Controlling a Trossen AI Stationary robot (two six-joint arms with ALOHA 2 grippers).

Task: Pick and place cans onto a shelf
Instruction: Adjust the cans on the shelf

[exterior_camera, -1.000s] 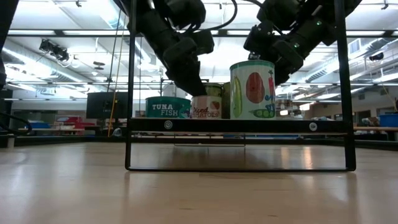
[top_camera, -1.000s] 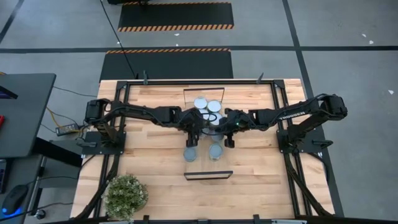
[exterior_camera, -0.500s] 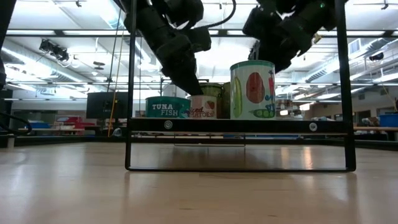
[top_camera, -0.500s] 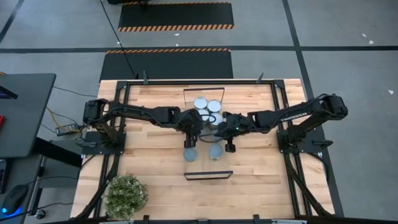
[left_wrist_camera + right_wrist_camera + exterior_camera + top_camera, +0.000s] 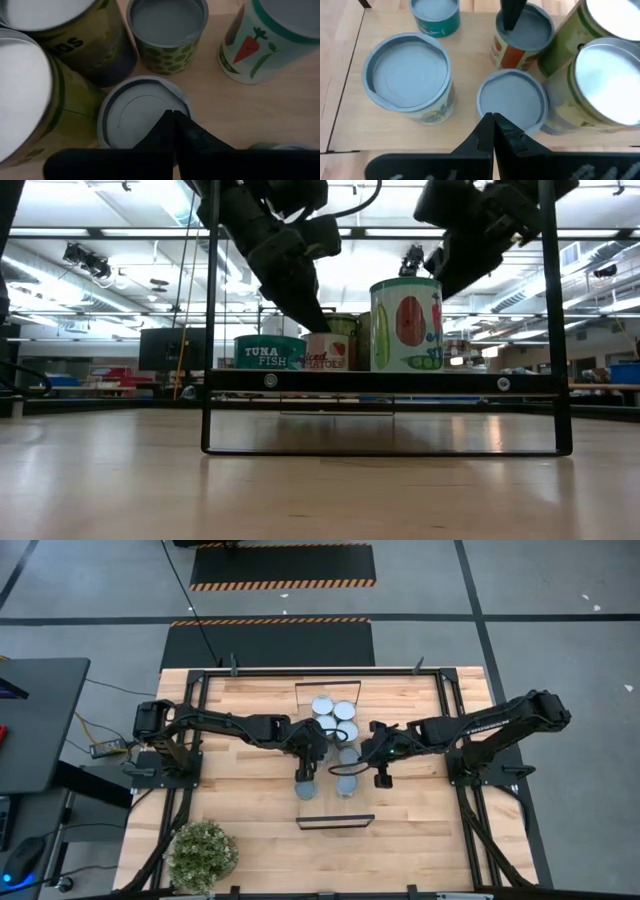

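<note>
Plank table (image 5: 250, 800) carries the shelf (image 5: 331, 805) down its middle, cans (image 5: 333, 718) clustered on it from mid-board toward the far end. Left gripper (image 5: 306, 772): fingers pressed together, empty, tips just above a small can's lid (image 5: 142, 112); arm reaches in from the table's left edge. Right gripper (image 5: 381, 778): fingers together, empty, beside the shelf's right edge.

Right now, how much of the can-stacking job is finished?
It looks nearly done: the cans visible all stand on the shelf, and none shows on the bare tabletop. Neither the left gripper nor the right gripper holds a can; both are shut above them.
</note>
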